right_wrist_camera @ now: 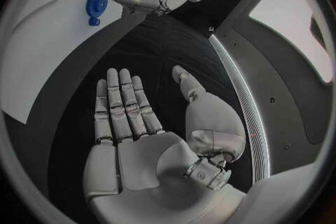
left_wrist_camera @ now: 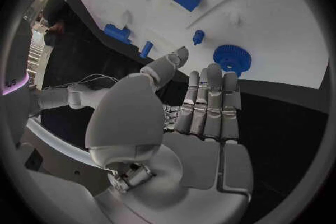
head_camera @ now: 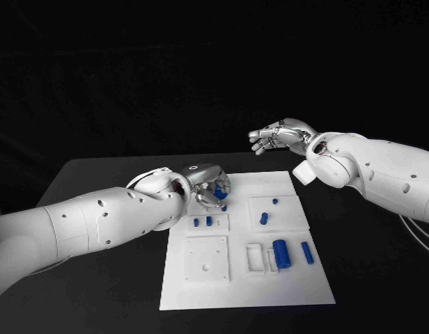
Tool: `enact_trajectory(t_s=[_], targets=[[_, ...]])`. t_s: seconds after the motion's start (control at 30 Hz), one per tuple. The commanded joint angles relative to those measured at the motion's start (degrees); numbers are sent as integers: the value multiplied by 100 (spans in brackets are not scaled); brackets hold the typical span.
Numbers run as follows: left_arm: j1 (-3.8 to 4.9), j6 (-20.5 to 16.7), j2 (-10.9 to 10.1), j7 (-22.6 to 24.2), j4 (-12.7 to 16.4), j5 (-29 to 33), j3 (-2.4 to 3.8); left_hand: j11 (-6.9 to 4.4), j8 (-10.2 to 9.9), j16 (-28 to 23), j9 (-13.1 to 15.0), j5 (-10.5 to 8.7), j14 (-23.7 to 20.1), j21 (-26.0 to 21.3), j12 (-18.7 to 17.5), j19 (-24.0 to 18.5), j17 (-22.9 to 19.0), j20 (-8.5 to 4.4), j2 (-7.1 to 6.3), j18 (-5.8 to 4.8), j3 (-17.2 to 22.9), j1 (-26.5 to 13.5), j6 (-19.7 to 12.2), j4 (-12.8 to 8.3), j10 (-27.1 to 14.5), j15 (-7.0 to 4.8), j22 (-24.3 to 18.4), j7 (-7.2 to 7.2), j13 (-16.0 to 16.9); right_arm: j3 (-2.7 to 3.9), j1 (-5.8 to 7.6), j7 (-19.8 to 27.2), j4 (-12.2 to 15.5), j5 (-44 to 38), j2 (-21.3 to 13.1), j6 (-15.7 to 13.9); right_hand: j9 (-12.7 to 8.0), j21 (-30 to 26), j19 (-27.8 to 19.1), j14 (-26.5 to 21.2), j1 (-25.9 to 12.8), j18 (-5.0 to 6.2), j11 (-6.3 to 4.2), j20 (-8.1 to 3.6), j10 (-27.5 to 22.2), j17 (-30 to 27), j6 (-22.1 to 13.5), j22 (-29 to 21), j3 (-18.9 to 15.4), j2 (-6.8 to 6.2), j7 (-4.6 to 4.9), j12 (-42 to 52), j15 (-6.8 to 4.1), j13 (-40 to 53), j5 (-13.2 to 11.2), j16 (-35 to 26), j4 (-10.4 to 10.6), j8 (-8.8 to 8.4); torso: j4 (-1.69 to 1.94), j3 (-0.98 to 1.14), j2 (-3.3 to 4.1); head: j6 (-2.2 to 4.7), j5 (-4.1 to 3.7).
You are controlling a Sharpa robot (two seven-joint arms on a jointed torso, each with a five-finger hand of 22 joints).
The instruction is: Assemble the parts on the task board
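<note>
Beyond the task board's (head_camera: 244, 292) far edge, right hand (head_camera: 280, 136) hovers empty.

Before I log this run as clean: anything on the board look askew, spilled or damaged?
Nothing stands out. The blue parts lie on the board, none on the table. The left hand hovers over the board's far corner, near the gear; the right hand is open, off the board.
</note>
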Motion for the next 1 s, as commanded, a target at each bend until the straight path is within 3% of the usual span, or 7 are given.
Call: enact_trajectory(t_s=[0.03, 0.37, 1.0], targets=[[-41, 158, 56, -11, -70, -166, 0, 2, -15, 6, -14, -24, 23, -6, -31, -2, 1, -50, 7, 97, -37, -38, -32, 3, -14, 12, 8, 1, -15, 3, -1, 64, 44, 6, -7, 13, -7, -35, -21, -33, -24, 29, -18, 2, 38, 8, -53, 10, -2, 41, 3, -23, -6, -9, 32, -31, 23, 40, -27, 4, 35, 7, 9], [-66, 397, 103, -68, -119, -225, 0, -84, 61, 324, -90, 5, 272, 146, -50, 239, 131, -116, 154, 194, -127, 8, 68, -4, 331, -78, 112, 43, -47, 3, -1, 62, 80, 6, -22, 4, -8, -35, -21, -33, -24, 31, -18, 3, 39, 9, -53, 11, -3, 39, 3, -22, -6, -11, 32, -31, 23, 41, -68, 20, 84, 14, 23], [-125, 664, 181, -85, -302, -419, -1, -211, 214, 808, -212, 94, 490, 373, 9, 534, 290, -243, 501, 268, -117, 190, 322, -43, 759, -210, 282, 19, -60, 3, -1, 64, 90, 6, -14, 14, -10, -36, -21, -32, -24, 34, -19, 6, 41, 11, -53, 14, -3, 38, 3, -21, -6, -15, 33, -31, 24, 44, -63, 16, 85, 4, 9]])
